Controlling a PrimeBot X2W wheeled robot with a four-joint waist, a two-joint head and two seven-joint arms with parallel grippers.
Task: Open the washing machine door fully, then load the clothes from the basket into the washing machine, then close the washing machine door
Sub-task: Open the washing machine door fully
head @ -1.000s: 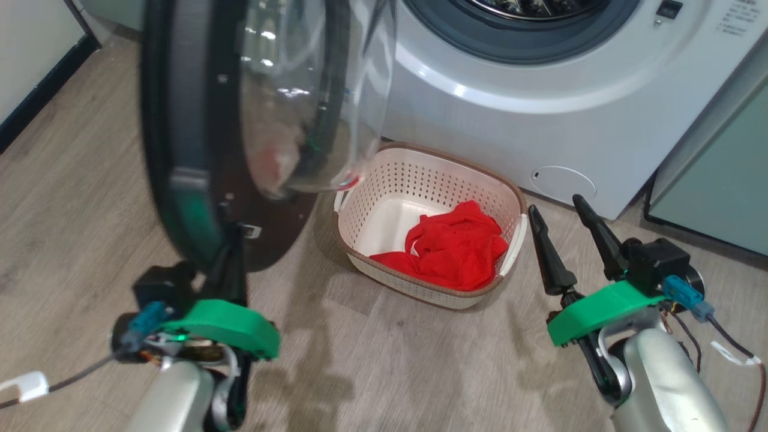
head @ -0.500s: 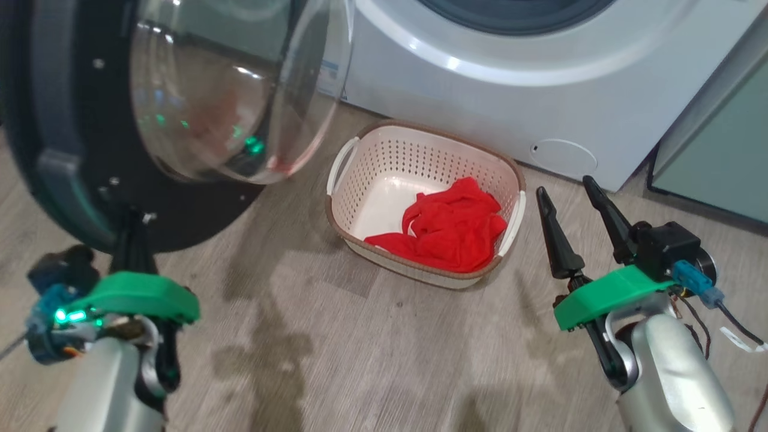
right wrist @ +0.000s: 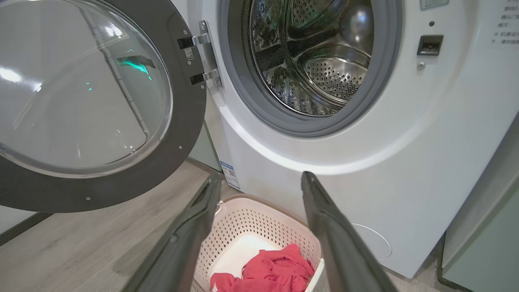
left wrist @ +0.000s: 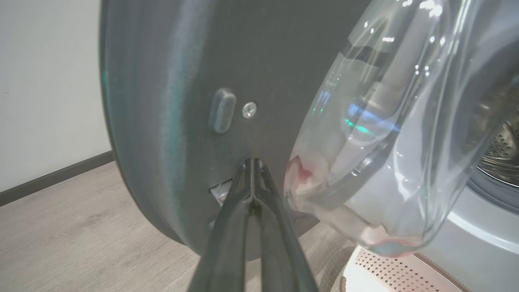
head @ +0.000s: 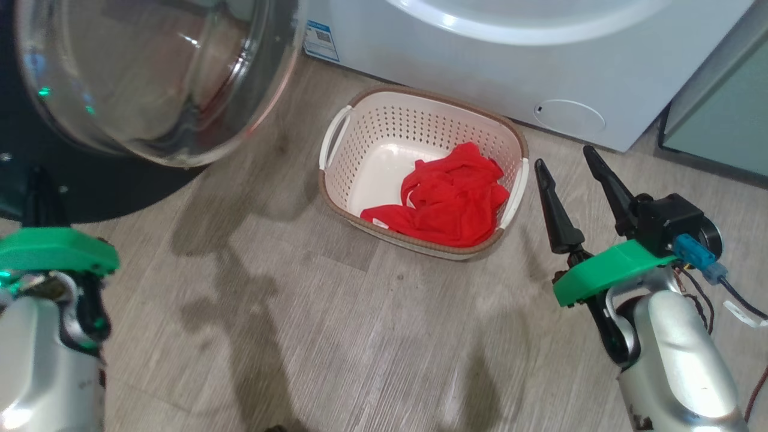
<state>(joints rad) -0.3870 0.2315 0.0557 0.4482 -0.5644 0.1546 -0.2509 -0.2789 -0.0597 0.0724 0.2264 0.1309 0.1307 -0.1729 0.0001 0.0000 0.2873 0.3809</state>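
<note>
The left gripper [left wrist: 252,162] — fingers together — seems to touch the washing machine door [left wrist: 162,101]; the right gripper [head: 563,156], spread, hangs beside the basket [head: 414,123].

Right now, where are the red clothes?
In the head view, the clothes lie bunched in the right half of the basket, which sits on the floor just in front of the washing machine, left of the open right gripper.

We count one white washing machine [right wrist: 405,162], one round black-rimmed glass door [right wrist: 188,121], one cream perforated plastic basket [head: 420,120], one red fabric garment [head: 456,198].
</note>
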